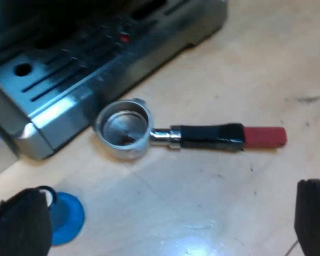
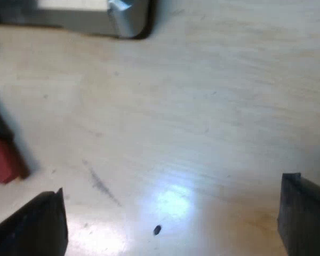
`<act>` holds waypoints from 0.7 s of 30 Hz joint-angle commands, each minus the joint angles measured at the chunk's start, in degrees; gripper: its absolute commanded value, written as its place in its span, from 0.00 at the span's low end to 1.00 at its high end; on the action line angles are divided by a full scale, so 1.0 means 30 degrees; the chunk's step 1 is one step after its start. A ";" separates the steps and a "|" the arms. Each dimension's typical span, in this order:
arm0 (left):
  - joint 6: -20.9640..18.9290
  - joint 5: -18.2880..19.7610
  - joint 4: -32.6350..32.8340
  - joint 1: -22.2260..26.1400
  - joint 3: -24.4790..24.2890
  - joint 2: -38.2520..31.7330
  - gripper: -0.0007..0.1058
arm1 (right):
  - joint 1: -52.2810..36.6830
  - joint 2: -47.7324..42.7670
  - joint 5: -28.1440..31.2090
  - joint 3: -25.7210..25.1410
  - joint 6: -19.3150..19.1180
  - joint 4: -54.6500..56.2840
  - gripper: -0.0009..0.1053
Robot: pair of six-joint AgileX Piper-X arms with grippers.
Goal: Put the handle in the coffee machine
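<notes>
Half the tamper (image 1: 69,217) behind left end effector (image 1: 168,220)

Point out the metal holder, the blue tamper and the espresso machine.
metal holder (image 1: 205,136), left wrist view, on its dark handle.
blue tamper (image 1: 69,216), left wrist view, on its blue base.
espresso machine (image 1: 64,82), left wrist view, on its slotted drip tray.

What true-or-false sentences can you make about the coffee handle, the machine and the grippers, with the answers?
1. The metal holder lies on the table by the espresso machine. True.
2. The metal holder is locked into the espresso machine. False: it lies loose.
3. The left gripper is open. True.
4. The right gripper grips the red end. False: it is open and empty, and the red end lies apart from it.
5. The tamper is green. False: it is blue.
</notes>
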 commanded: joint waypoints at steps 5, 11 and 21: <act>0.0927 0.0064 -0.0231 -0.2263 -0.0109 0.1311 0.88 | 0.3162 0.2755 0.0313 -0.0999 -0.0041 0.0216 0.77; 0.2187 -0.1410 -0.0308 -0.4379 -0.0109 0.2936 0.88 | 0.6945 0.5419 0.2264 -0.1004 0.1516 -0.0289 0.77; 0.2182 -0.1531 -0.1663 -0.4495 -0.0074 0.4179 0.88 | 0.9901 0.8769 0.3631 -0.1004 0.3091 -0.3579 0.50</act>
